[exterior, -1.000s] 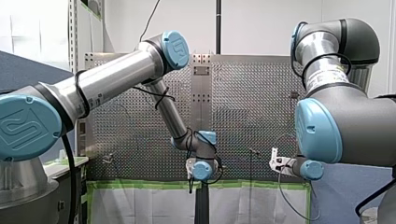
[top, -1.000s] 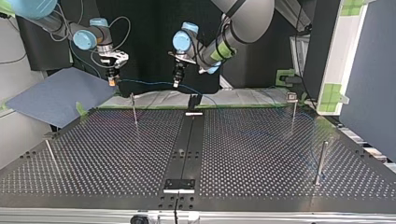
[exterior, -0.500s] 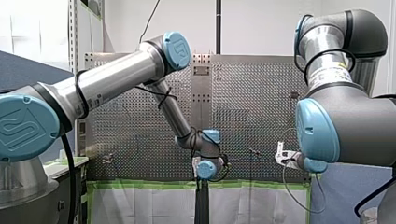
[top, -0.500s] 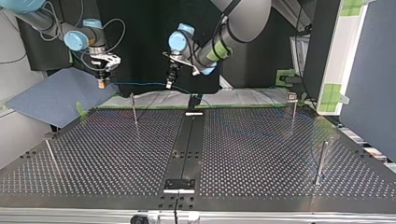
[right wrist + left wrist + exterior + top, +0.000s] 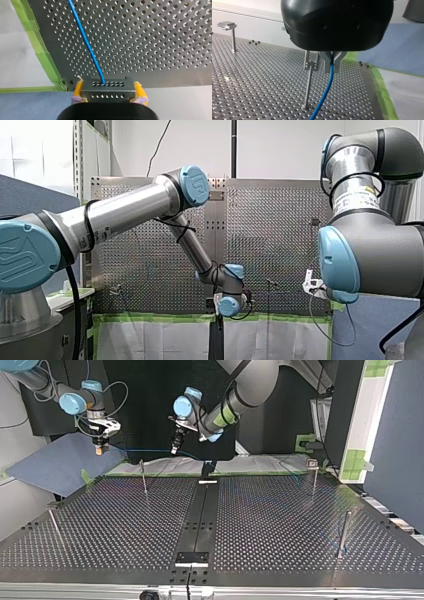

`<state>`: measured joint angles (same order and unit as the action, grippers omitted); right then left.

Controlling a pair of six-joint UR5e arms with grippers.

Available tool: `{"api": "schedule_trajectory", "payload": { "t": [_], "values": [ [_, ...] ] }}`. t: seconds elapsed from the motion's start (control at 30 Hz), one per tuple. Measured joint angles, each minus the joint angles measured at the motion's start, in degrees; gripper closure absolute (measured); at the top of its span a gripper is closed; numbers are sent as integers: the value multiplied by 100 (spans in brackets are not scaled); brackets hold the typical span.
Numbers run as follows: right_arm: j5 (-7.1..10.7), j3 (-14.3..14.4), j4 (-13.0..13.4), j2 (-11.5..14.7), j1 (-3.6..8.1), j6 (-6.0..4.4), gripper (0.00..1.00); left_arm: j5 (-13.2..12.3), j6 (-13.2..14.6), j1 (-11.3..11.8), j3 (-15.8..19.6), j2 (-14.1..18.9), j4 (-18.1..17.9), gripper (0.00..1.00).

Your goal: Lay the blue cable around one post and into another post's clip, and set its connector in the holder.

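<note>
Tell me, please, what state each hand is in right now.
Left hand: closed on the blue cable.
Right hand: closed on the cable's connector.

We see the blue cable (image 5: 325, 90) as a thin strand pulled nearly straight — it runs in the air just beside the clip-topped post (image 5: 308, 85), not in its clip (image 5: 311, 63). Its end enters the connector (image 5: 108, 89), a dark grey block with rows of small holes — held aloft, well apart from that post.
</note>
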<state>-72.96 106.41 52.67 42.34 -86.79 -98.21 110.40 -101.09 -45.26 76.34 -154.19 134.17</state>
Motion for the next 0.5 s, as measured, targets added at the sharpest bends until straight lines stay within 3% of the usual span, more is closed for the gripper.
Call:
{"api": "schedule_trajectory", "payload": {
  "t": [0.5],
  "values": [
    [63,-20,207,-9,50,-93,100,-12,-86,93,-123,-7,5,100]
  ]
}}
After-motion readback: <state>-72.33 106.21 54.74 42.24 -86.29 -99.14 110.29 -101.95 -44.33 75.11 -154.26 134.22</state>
